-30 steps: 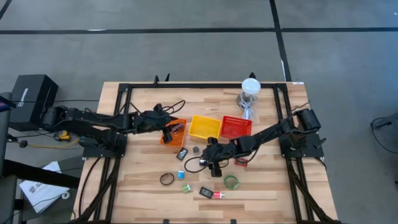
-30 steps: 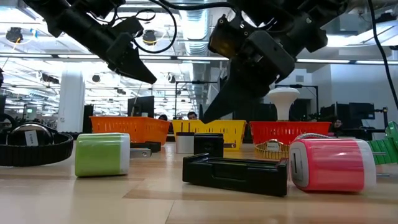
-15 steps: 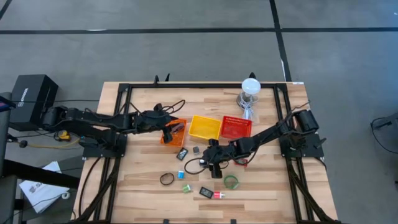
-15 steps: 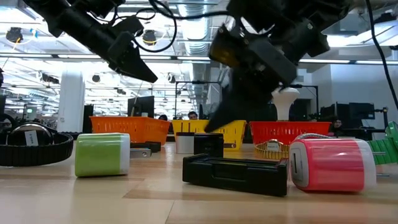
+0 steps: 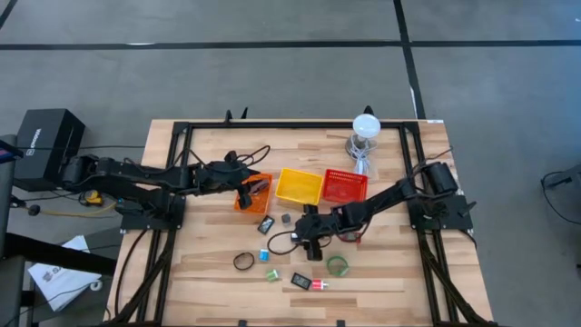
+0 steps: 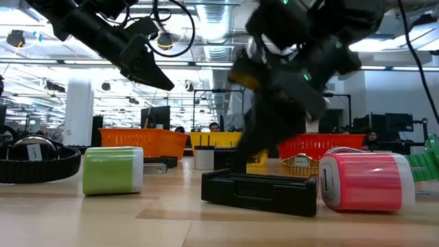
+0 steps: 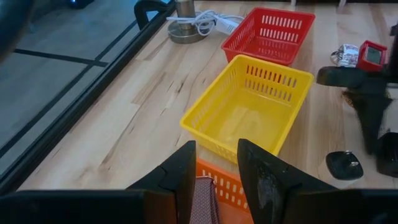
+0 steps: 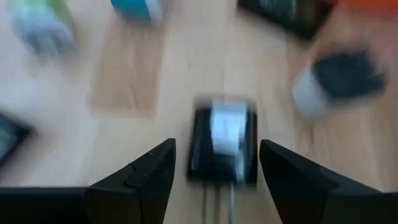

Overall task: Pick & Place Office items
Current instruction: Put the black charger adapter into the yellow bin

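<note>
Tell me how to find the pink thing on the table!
Start at the row of three mesh baskets in the middle of the wooden table, then go to the table's front edge. The small pink block lies there beside a flat black piece. Nothing else there is pink.

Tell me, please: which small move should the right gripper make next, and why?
Probably lower straight down and close. The right gripper is open, and its fingers stand on either side of a small black piece on the table. The left gripper hangs over the orange basket.
</note>
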Controlling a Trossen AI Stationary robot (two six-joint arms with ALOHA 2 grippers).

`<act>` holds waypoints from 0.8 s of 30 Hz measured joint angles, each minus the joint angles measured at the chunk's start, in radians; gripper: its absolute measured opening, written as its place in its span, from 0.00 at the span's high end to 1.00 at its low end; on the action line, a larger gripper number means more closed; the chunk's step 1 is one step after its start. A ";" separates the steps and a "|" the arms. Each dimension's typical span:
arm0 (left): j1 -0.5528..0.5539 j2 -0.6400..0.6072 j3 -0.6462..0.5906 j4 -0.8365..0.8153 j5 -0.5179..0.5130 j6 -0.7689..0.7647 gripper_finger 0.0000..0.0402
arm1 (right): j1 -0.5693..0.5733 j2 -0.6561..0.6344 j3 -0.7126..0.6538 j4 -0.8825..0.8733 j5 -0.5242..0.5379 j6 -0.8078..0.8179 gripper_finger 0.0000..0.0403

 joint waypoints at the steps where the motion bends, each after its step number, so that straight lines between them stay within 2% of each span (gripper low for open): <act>1: 0.000 0.000 0.000 0.001 0.000 0.000 0.72 | 0.000 0.005 0.001 0.010 0.000 -0.003 0.44; 3: 0.000 0.000 0.000 0.003 0.000 0.000 0.72 | -0.001 0.035 0.017 0.054 0.000 -0.004 0.44; 11: 0.000 0.000 0.000 0.015 0.000 0.000 0.72 | 0.000 0.073 0.048 0.043 0.003 -0.031 0.49; 24: 0.000 0.000 0.000 0.018 0.000 0.000 0.72 | -0.004 0.068 0.049 0.014 0.000 -0.033 0.65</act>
